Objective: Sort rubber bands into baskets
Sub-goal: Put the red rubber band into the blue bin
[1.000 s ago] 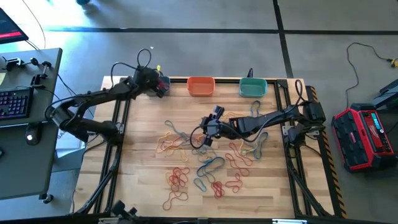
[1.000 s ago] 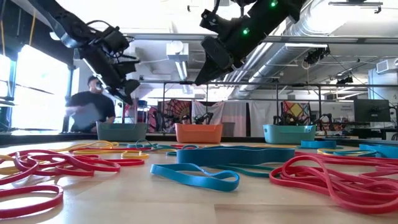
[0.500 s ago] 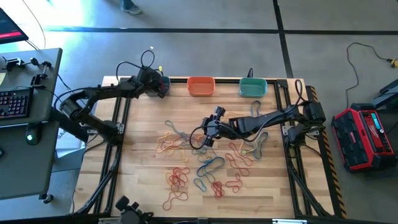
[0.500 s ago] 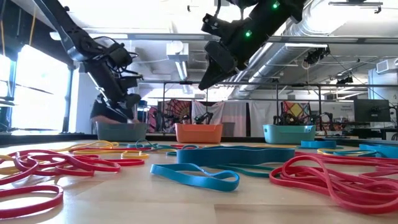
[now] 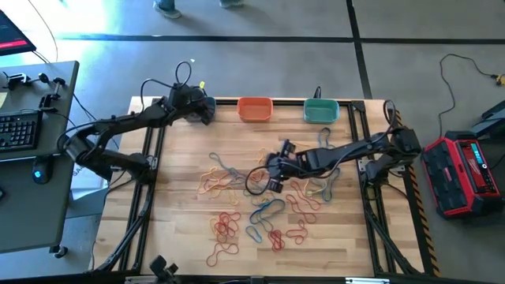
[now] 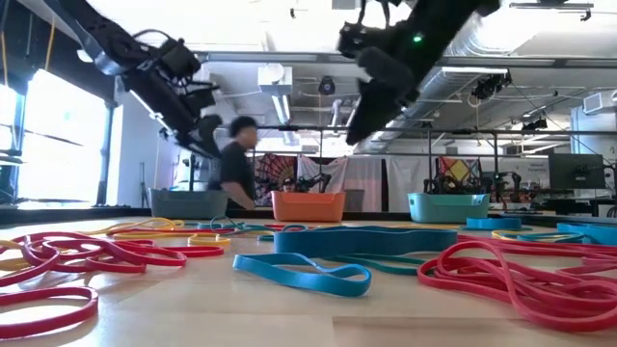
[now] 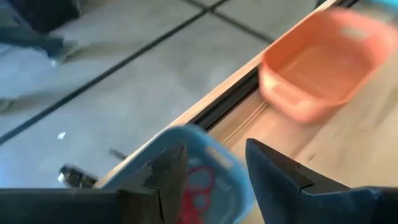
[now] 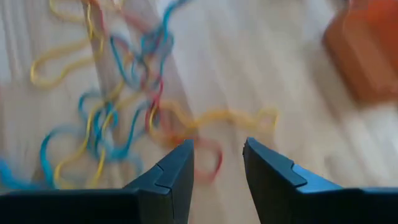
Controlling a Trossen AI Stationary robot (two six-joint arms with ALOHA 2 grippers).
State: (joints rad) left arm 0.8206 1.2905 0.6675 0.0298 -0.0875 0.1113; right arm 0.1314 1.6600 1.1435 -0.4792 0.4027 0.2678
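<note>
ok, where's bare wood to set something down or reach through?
Free: the strip between the orange basket and the rubber bands, and the front right corner of the table. Crowded: the middle, under the right gripper. The left gripper hangs over the grey-blue basket.

We see a grey concrete floor (image 5: 260,63) crossed by dark lines around the wooden table (image 5: 181,229). A desk with a keyboard (image 5: 17,130) stands at one side, a red case (image 5: 461,173) at the other. Bright windows (image 6: 48,135) and ceiling ducts (image 6: 540,48) frame a person (image 6: 234,164) walking behind.
</note>
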